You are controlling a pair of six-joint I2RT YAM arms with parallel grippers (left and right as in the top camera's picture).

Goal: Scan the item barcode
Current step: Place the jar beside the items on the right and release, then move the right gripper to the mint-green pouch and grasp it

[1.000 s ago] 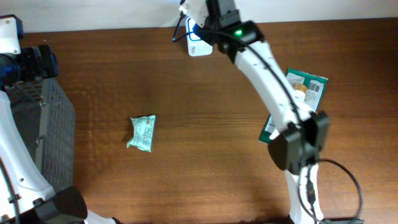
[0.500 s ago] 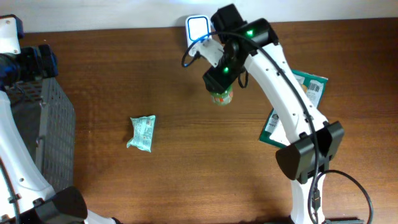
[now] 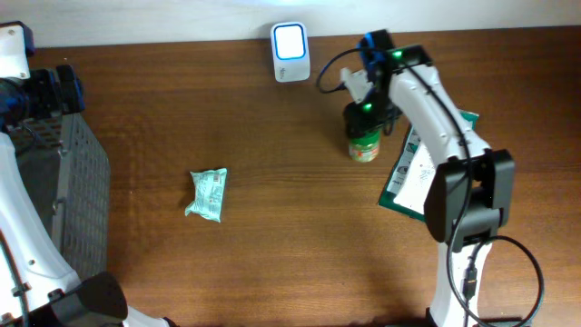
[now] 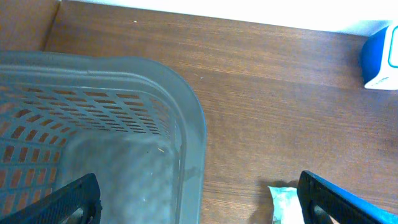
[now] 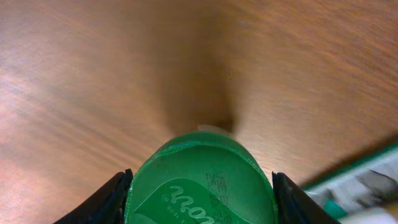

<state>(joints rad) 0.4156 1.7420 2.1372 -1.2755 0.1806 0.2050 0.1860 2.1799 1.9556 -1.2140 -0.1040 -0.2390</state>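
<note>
Green-lidded small round jar [image 3: 364, 147] is pinched by the right gripper [image 5: 203, 199] over the brown wooden table [image 3: 272, 245], left gripper [image 4: 199, 208] spread wide.

Seen from overhead, the scanner [image 3: 290, 41] stands at the top centre, at the far edge of the table [image 3: 272, 263]. Lower and to its right, the jar [image 3: 364, 145] sits between the fingers of my right pincer [image 3: 366, 118]. A flat packet [image 3: 408, 177] lies just right of the jar, partly under my arm. A small pouch [image 3: 207, 194] lies left of centre, well apart from the jar. The basket [image 3: 86, 173] takes the left edge.
</note>
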